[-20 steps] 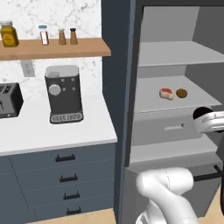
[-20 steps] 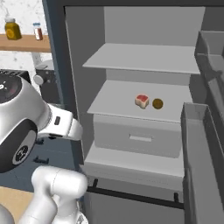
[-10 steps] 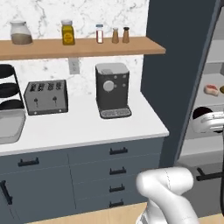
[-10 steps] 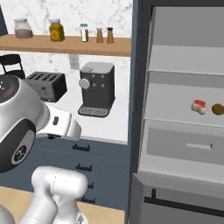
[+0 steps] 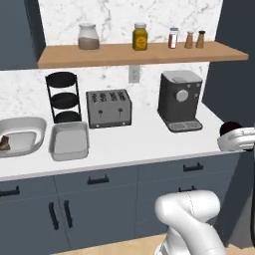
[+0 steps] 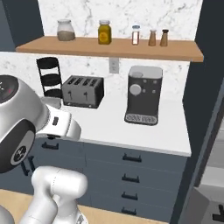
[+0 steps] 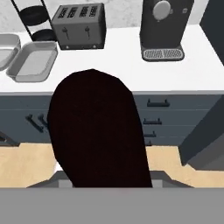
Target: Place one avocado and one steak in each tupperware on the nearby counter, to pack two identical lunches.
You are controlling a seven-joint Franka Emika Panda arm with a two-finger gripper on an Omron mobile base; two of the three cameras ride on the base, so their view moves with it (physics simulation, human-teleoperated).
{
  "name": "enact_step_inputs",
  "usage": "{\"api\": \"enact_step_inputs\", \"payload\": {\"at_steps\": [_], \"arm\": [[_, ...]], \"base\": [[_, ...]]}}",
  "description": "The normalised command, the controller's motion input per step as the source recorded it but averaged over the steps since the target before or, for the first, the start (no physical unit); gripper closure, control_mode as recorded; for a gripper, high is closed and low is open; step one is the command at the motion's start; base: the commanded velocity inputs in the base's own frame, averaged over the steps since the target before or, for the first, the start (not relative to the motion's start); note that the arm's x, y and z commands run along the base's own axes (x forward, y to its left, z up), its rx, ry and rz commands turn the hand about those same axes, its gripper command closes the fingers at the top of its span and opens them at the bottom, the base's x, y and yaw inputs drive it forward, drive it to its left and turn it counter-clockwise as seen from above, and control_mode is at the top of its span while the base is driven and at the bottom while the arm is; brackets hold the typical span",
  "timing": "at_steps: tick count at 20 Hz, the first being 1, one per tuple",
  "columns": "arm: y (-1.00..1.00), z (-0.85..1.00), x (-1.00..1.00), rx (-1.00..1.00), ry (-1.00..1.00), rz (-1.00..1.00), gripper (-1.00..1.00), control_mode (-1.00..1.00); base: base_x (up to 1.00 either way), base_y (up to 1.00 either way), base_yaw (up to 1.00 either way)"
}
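Camera swung left, from open fridge to counter (image 5: pixel 149 144) and toaster (image 5: pixel 109 108).

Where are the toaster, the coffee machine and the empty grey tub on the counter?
toaster (image 5: pixel 109 108), left base view, middle of its front face.
coffee machine (image 5: pixel 180 99), left base view, its dark front.
grey tub (image 5: pixel 69 141), left base view, bare floor inside it.

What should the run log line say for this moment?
hand: shut on dark avocado | right tupperware: empty, on counter | left tupperware: small brown item inside | next: likely avocado to tupperware
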Motion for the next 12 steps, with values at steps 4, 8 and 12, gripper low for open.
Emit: {"api": "enact_step_inputs", "payload": {"at_steps": [4,8,12], "arm": [[0.0,0.0,0.0,0.0,0.0,0.0,1.0,1.0],[0.0,0.0,0.0,0.0,0.0,0.0,1.0,1.0],[0.0,0.0,0.0,0.0,0.0,0.0,1.0,1.0]], "base": [[0.25,1.0,0.0],[0.0,1.0,-0.01],[0.06,1.0,-0.04]]}}
